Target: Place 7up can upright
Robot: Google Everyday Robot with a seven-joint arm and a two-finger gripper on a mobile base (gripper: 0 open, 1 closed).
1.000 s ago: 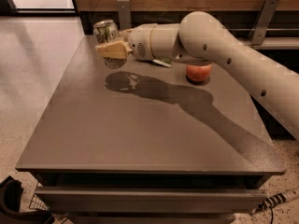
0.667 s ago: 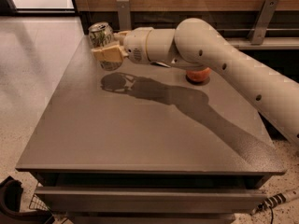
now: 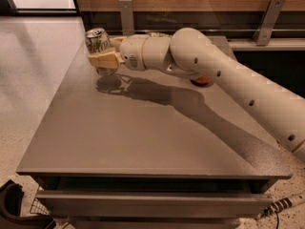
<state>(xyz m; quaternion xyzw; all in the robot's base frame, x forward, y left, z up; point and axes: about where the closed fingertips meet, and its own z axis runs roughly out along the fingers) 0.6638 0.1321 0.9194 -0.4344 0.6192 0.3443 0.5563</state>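
Observation:
The 7up can (image 3: pixel 97 41) is silvery with faint green markings and a pull-tab top. It stands nearly upright, tilted slightly, at the far left of the grey table (image 3: pixel 143 128). My gripper (image 3: pixel 99 56) is shut on the can, one tan finger (image 3: pixel 102 61) across its lower front. The can is held a little above the table, over its shadow. My white arm reaches in from the right.
An orange-red round object (image 3: pixel 202 79) sits behind my arm near the table's back, mostly hidden. Something green (image 3: pixel 157 34) peeks above the wrist. A wooden wall with metal brackets runs along the back. The table's left edge drops to a tiled floor.
My gripper has carried the can a little further left toward the table's left edge. The can stays gripped and near upright.

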